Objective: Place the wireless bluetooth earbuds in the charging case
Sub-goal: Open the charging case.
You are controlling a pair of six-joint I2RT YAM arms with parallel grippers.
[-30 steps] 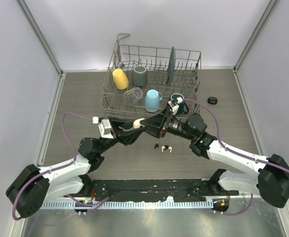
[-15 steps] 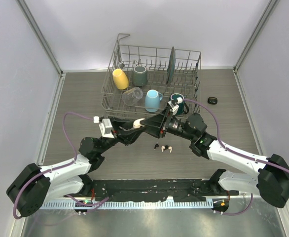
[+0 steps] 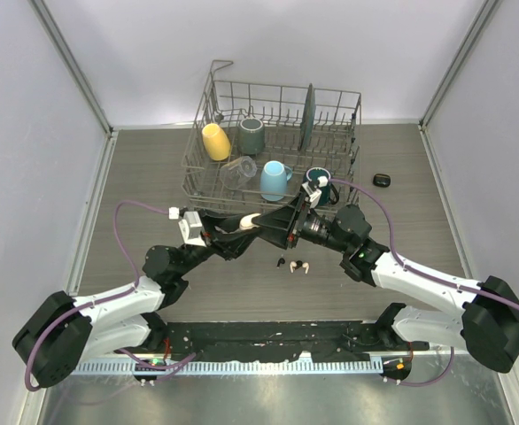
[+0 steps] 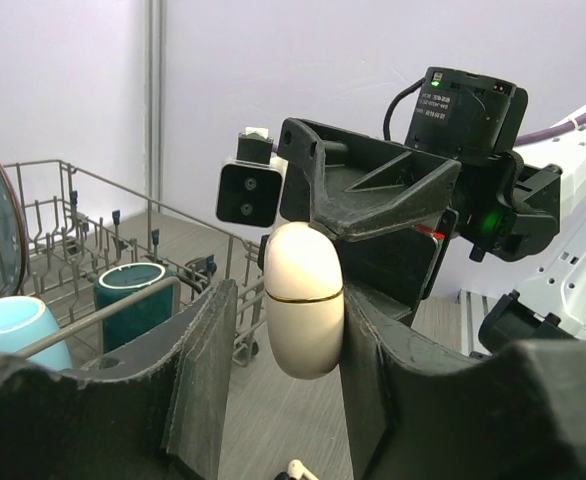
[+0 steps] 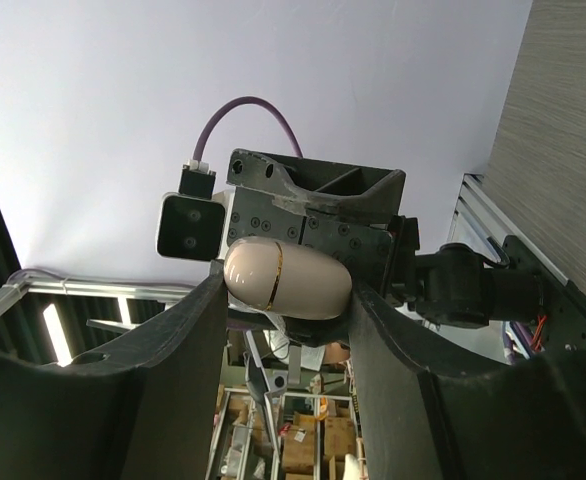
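The left end effector [image 3: 247,223] grips the smooth cream charging case [image 4: 303,300] across its waist. The right end effector [image 3: 272,232] brackets it, clamping unclear. The 2 earbuds [image 3: 299,266] lie on the worktop [image 3: 153,177] below: light, slick, best pinched by the stems.

No legible text; one label [image 4: 460,103] unreadable

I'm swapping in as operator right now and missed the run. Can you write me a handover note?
Left gripper: shut on the cream-white egg-shaped charging case, held aloft.
Right gripper: shut on the same case from the opposite side.
Two tiny cream-white earbuds: loose on the grey wooden table beneath the grippers.
Done: case picked up, lid closed. To do: open it, seat both earbuds.
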